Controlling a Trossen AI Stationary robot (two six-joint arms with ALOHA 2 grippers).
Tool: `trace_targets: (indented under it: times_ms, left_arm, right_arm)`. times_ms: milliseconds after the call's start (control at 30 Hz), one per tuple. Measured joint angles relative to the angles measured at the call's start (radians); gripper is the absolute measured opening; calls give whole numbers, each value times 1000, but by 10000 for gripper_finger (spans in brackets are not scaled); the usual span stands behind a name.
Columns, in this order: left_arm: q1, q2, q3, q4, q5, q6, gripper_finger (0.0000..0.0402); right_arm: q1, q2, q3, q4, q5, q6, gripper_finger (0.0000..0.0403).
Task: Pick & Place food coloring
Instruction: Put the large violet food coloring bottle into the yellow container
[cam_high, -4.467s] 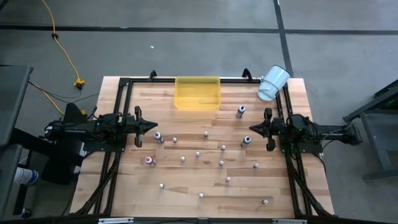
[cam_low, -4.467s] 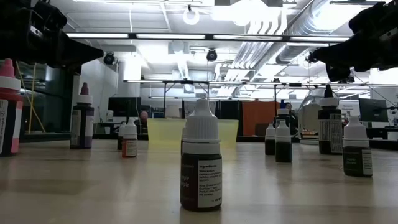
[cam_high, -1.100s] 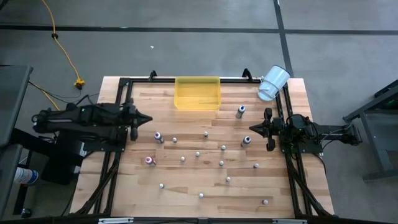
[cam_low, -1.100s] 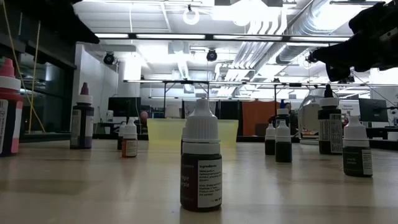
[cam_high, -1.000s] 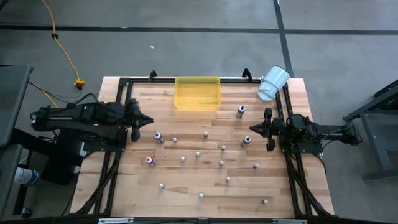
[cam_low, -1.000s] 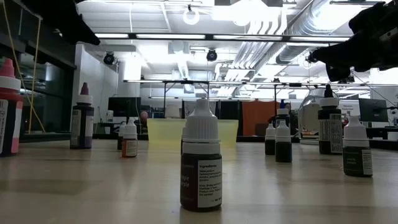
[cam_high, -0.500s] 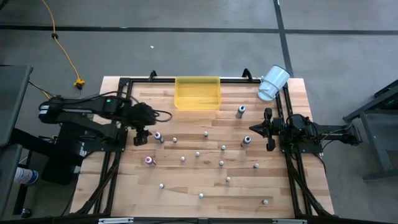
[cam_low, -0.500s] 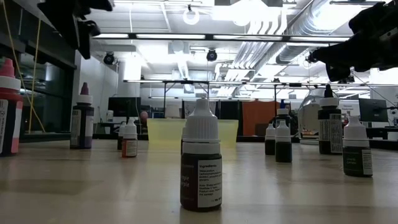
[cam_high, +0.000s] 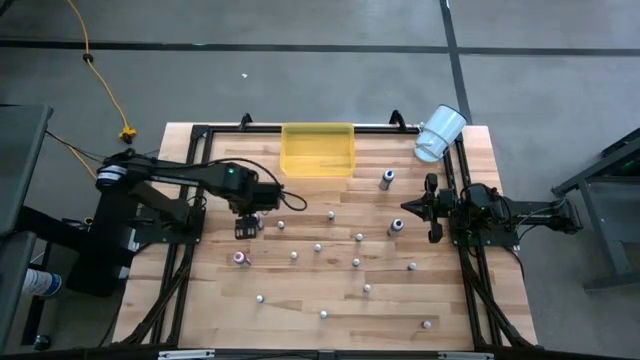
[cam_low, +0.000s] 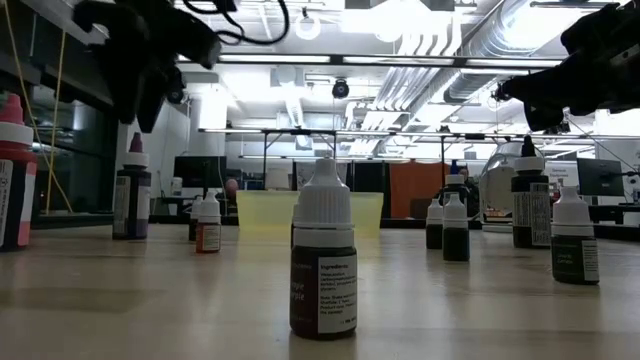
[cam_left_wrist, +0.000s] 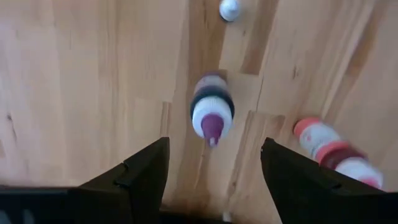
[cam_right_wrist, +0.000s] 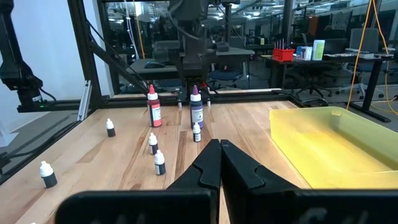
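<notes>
Overhead, the left gripper (cam_high: 247, 222) hung above the left part of the wooden counter (cam_high: 300, 320), pointing straight down over a tall purple bottle (cam_left_wrist: 211, 111) with a pale collar and purple tip. Its two dark fingers (cam_left_wrist: 138, 177) were spread wide, one on either side of the bottle and clear of it, so nothing was pinched. Just beside that bottle stood a red bottle (cam_left_wrist: 329, 148) with a pale cap, and a small white-capped one (cam_left_wrist: 229, 9) stood a little farther off.

From the right wrist, the same pair showed upright at the far side of the counter, the red one (cam_right_wrist: 152, 107) beside the purple one (cam_right_wrist: 196, 106), with the left arm reaching down above them.

The right gripper (cam_high: 408, 205) waited near the right edge of the counter, its fingers (cam_right_wrist: 239, 167) pressed together and holding nothing.

The rest of the food coloring (cam_high: 318, 247) was scattered across the middle and near part of the counter, each bottle standing apart from its neighbours. A darker bottle (cam_high: 386, 179) stood alone near the far right. At counter height, one dark bottle with a white cap (cam_low: 323, 262) stood closest to the low camera.

A yellow tray (cam_high: 318, 149) sat at the far edge of the counter, and a white cup (cam_high: 438, 133) lay tipped at the far right corner.
</notes>
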Motion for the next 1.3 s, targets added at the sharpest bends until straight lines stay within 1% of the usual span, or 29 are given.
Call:
trace_targets:
  times_ms: [233,367,433,667,767,900,967,1300]
  left_arm:
    - [0,63,7,21,-6,-151,243]
    - [0,77,7,9,-61,-195,243]
    - [0,83,7,8,-73,-197,243]
    - [0,95,6,3,-64,-197,243]
    - [0,95,-14,23,-62,-197,243]
    - [0,95,-58,47,-28,-198,243]
    - [0,95,-69,60,-29,-200,243]
    - [0,109,-72,93,-13,-196,243]
  right_arm:
    - [0,0,0,0,0,0,0]
    - [0,0,0,0,0,0,0]
    - [0,0,0,0,0,0,0]
    - [0,0,0,0,0,0,0]
    - [0,0,0,0,0,0,0]
    - [0,0,0,0,0,0,0]
    - [0,0,0,0,0,0,0]
    - [0,0,0,0,0,0,0]
